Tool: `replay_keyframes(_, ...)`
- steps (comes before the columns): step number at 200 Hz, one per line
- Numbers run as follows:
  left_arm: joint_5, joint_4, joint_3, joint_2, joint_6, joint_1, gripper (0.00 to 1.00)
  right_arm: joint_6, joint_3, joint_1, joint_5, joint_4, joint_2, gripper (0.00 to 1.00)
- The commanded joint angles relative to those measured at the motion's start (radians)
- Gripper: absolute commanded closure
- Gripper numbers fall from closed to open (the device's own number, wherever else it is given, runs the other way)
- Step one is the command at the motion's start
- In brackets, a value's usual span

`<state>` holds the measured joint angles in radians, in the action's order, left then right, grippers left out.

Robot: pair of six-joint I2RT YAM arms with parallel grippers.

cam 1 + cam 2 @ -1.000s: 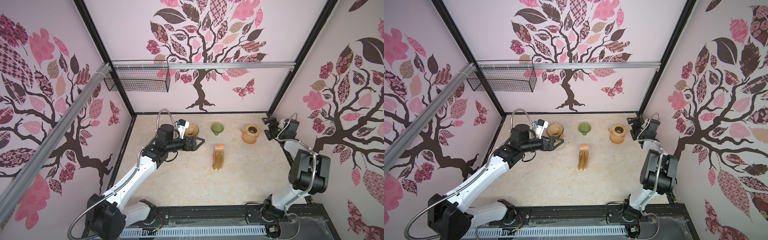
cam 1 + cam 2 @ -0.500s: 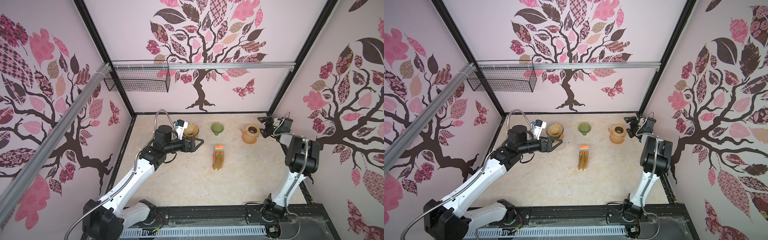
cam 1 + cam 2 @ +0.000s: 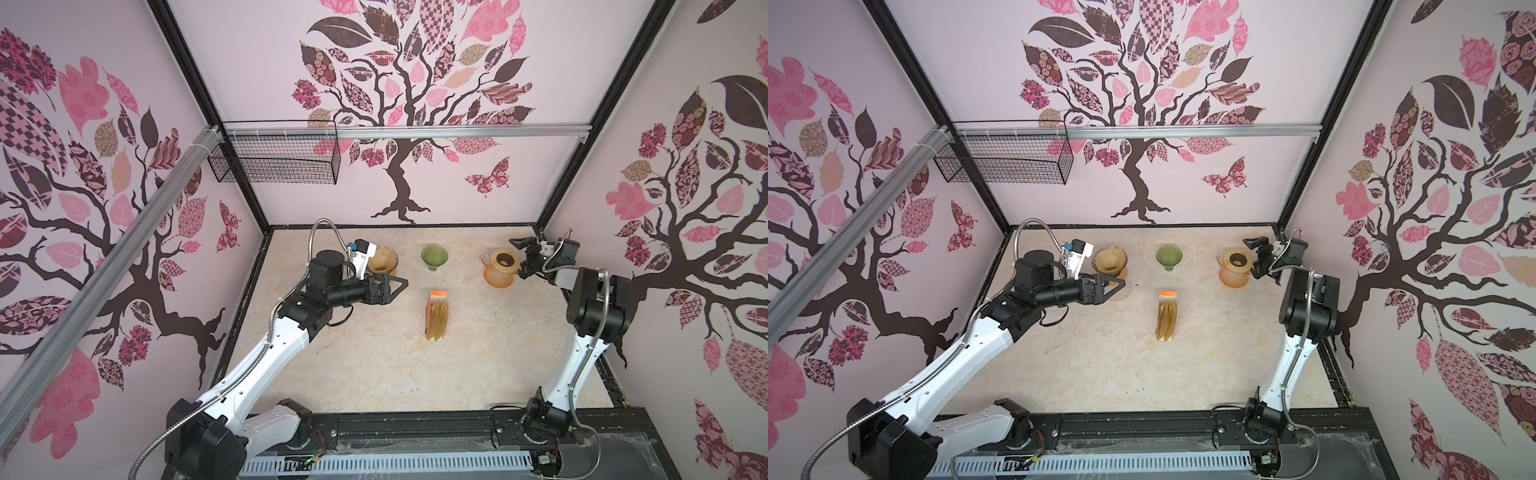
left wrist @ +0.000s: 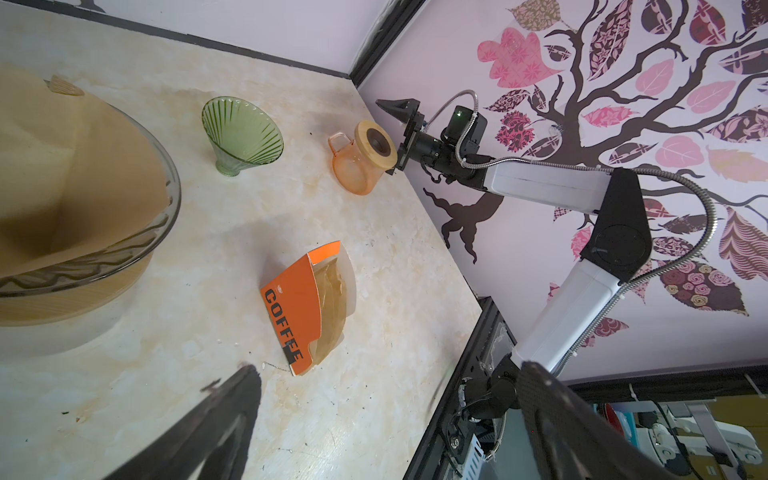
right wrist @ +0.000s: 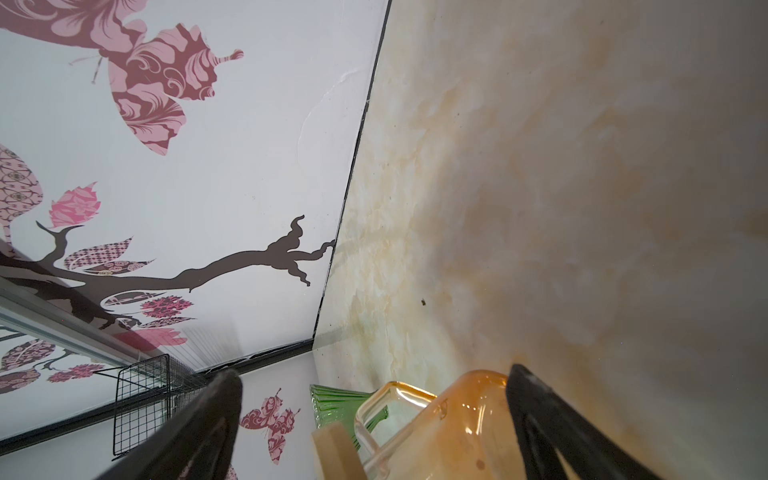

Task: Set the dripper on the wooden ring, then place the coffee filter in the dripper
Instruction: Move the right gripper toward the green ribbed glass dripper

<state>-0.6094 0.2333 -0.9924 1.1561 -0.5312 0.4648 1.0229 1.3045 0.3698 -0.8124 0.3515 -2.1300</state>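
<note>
Both arms reach toward the back row, jaws spread, holding nothing.
Left gripper point(image 3: 397, 286) hovers beside the glass dripper point(image 4: 172, 195), a brown filter point(image 4: 62, 166) inside; right gripper point(image 3: 519, 258) flanks the carafe point(image 3: 498, 270). Green dripper point(image 3: 434, 255) and filter box point(image 3: 437, 318) sit between.

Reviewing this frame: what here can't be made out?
- Paper-lined clear glass dripper: base partly hidden by the left gripper in both top views; cut off by the left wrist view's edge.
- Orange glass carafe: mostly cut off in the right wrist view; contact with the right gripper unclear.
- Orange cardboard filter box: filter count too small.
</note>
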Motion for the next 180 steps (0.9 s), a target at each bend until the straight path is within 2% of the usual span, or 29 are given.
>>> replay_keyframes(1,-0.013,-0.019,0.006,0.003,0.001,0.001,0.02,0.051,0.024,0.002,-0.054,0.074,-0.050,0.00)
replay_keyframes(180,-0.013,-0.032,0.006,0.013,-0.006,0.002,0.02,0.075,-0.110,-0.106,-0.134,0.196,-0.004,0.00)
